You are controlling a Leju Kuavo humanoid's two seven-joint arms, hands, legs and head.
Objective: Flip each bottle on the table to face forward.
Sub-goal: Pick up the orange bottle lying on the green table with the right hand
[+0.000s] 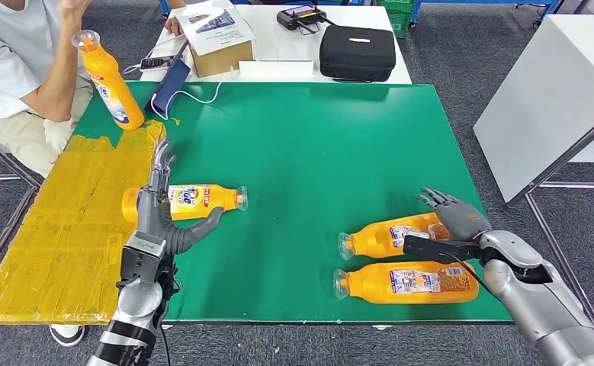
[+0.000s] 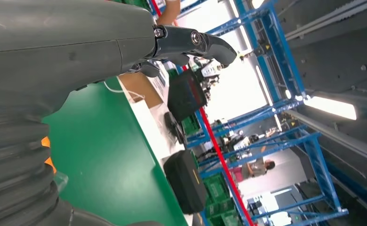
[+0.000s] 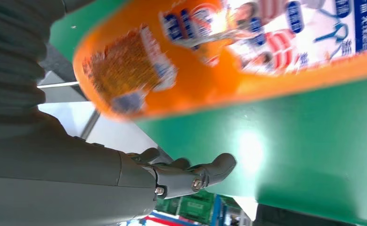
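Observation:
Three orange bottles lie on the green mat (image 1: 316, 152) and a fourth orange bottle (image 1: 109, 80) stands upright at its far left corner. My left hand (image 1: 154, 216) lies over the base end of the lying left bottle (image 1: 194, 200). Its fingers point straight away and its thumb sticks out to the right. A sliver of this orange bottle (image 2: 45, 141) shows beside my left hand (image 2: 77, 52). My right hand (image 1: 455, 215) is spread open at the base of the farther right bottle (image 1: 389, 237). The nearer right bottle (image 1: 404, 280) lies just in front. An orange bottle (image 3: 209, 70) lies below my right hand (image 3: 125, 174).
A person (image 1: 19, 69) sits at the far left, an arm beside the upright bottle. A yellow taped sheet (image 1: 65, 236) covers the table's left side. Behind the mat stand a cardboard box (image 1: 219, 47), a black case (image 1: 357, 52) and a blue pouch (image 1: 170, 85). A white table (image 1: 545, 91) stands to the right.

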